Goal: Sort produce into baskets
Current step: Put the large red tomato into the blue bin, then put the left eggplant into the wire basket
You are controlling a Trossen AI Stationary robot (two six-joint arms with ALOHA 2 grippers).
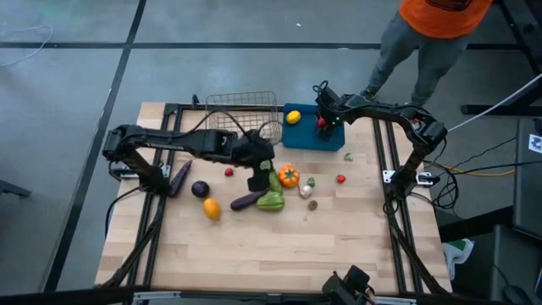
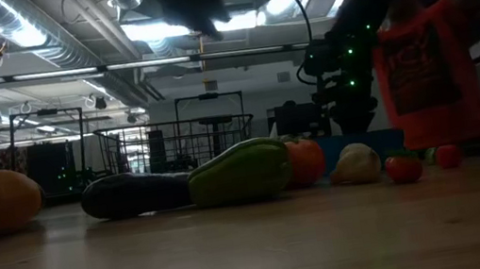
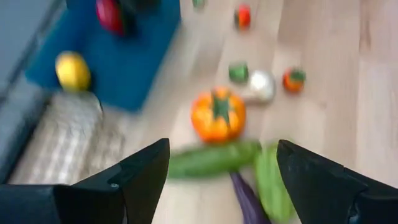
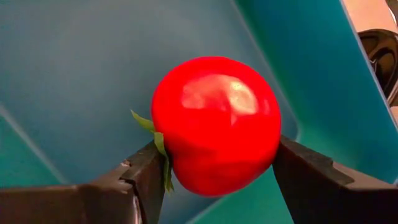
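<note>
My right gripper [image 1: 324,124] hangs over the solid blue bin [image 1: 306,135], shut on a red tomato [image 4: 214,124]. A yellow lemon [image 1: 293,117] lies in that bin. The wire-mesh basket [image 1: 241,113] stands to the bin's left. My left gripper [image 3: 224,168] is open above the produce at mid-table. It hovers over a green cucumber [image 3: 211,158] and touches nothing. Just beyond lie an orange tomato [image 3: 217,115] and white garlic [image 3: 260,86]. A green pepper [image 1: 270,202] and a purple eggplant [image 1: 247,201] lie beside the cucumber. My right gripper pinches the red tomato between its two fingers, one on the side by the green leaf [image 4: 158,146] and one on the opposite side [image 4: 273,149]. The fingers slant steeply down from above. The tomato hangs over the inside of the blue bin.
A round eggplant [image 1: 200,189], an orange fruit [image 1: 212,208] and a long eggplant [image 1: 179,178] lie left of the pile. Small red berries [image 1: 341,179] and other bits are scattered to the right. A person in an orange top [image 1: 440,17] stands past the far edge.
</note>
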